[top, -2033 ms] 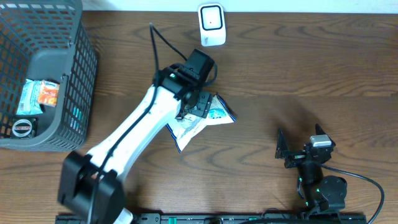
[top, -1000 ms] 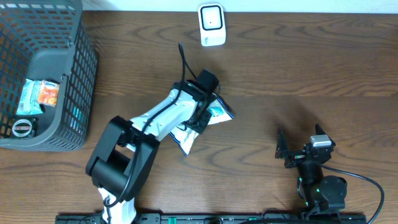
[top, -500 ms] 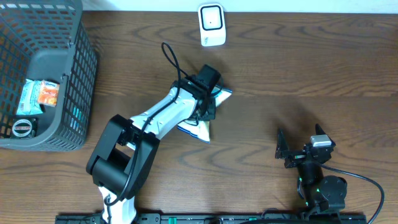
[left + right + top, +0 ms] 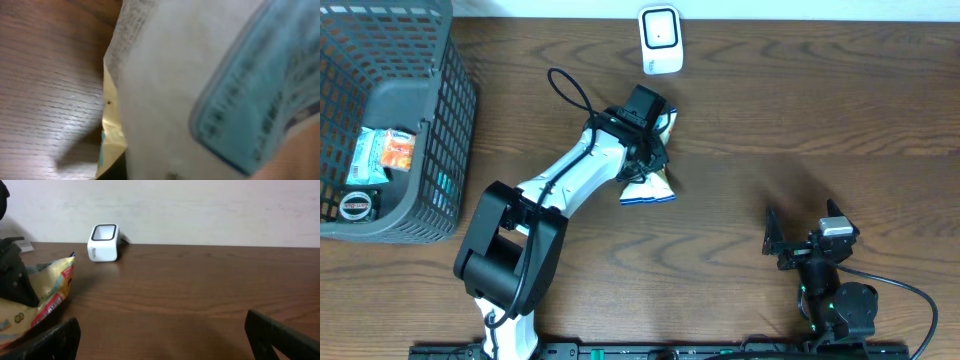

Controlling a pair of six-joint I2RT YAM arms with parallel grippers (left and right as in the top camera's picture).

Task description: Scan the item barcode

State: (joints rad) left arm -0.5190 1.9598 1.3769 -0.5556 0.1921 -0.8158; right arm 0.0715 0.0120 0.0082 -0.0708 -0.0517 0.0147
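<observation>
The item is a white snack bag with a blue label, hanging tilted off the table just below my left gripper, which is shut on its upper edge. In the left wrist view the bag fills the frame and hides the fingers; a yellow fold shows at its lower left. The white barcode scanner stands at the table's far edge, beyond the bag, with its window facing forward. From the right wrist view the bag shows at the left. My right gripper rests open near the front, nothing between its fingers.
A grey mesh basket stands at the far left, holding a snack packet and a small round black item. The left arm's cable loops above the table between basket and scanner.
The left gripper closed on the bag, raised it off the table and carried it back toward the scanner, turning it from flat to hanging. The right arm stayed still.
</observation>
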